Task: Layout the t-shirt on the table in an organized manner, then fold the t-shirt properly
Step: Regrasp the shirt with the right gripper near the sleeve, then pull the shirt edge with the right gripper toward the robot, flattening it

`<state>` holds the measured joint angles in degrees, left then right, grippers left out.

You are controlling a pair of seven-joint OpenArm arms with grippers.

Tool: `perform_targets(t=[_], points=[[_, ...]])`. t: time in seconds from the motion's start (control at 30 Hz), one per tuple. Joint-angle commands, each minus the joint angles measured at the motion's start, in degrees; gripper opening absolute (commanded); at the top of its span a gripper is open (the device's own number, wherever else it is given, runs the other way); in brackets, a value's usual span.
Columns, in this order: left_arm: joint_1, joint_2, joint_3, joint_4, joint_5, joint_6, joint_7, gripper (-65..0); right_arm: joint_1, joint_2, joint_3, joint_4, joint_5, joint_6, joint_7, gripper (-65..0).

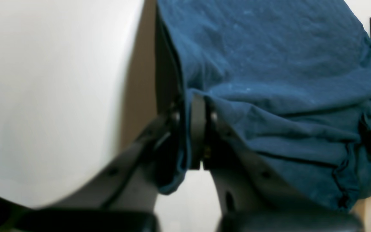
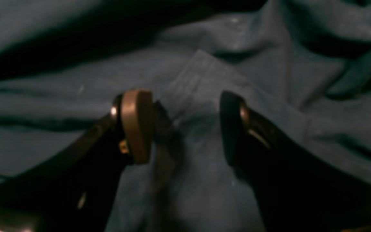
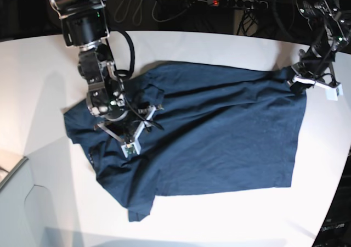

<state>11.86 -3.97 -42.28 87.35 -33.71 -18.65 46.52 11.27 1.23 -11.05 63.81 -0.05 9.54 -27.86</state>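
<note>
The shirt (image 3: 208,137) lies spread over the middle of the table (image 3: 230,214), wide and fairly flat toward 3 o'clock, bunched and wrinkled toward 9 o'clock, with a narrow flap hanging down toward 7 o'clock. In the base view the left gripper (image 3: 300,74) sits at about 2 o'clock of the cloth, at its far corner, where the fabric is drawn up into a small peak. The left wrist view shows that gripper (image 1: 198,129) pinched tight on a fold of the shirt (image 1: 269,80), a thin edge of cloth hanging between the closed pads, with the white table (image 1: 50,96) off to 9 o'clock and a tan strip between the two. The right gripper (image 3: 143,105) is down on the crumpled part of the shirt at about 10 o'clock of the cloth. Its wrist view shows the gripper (image 2: 187,125) standing wide over the shirt (image 2: 269,106), one pad on each side of a raised ridge of fabric with a stitched hem running up toward 12 o'clock; the pads are closing on it.
</note>
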Motion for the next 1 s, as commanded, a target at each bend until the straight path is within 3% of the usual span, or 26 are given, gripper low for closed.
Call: perform_targets(t=[0.0,0.27,0.67,0.97], points=[[-0.3,-0.7,-0.1,0.9,-0.9,-0.4,-0.8,-65.0,1.7,-0.4,0.1,-0.3,0.1,-0.5,0.9,-39.7],[-0.4,-0.7,-0.1,0.9,-0.9,-0.4,-0.8,-65.0,1.7,-1.2,0.2,-0.1,0.1,-0.5,0.9,-64.4],[-0.3,-0.7,-0.1,0.9,-0.9,-0.4,-0.8,-65.0,-7.9,1.4,1.2,22.8,0.1,-0.5,0.6,-65.0],[1.5,-1.1,-0.5,1.6,-1.3,-0.4,-0.8,-65.0,-24.9,1.7,14.3,43.3,0.3,-0.4,1.0,-65.0]])
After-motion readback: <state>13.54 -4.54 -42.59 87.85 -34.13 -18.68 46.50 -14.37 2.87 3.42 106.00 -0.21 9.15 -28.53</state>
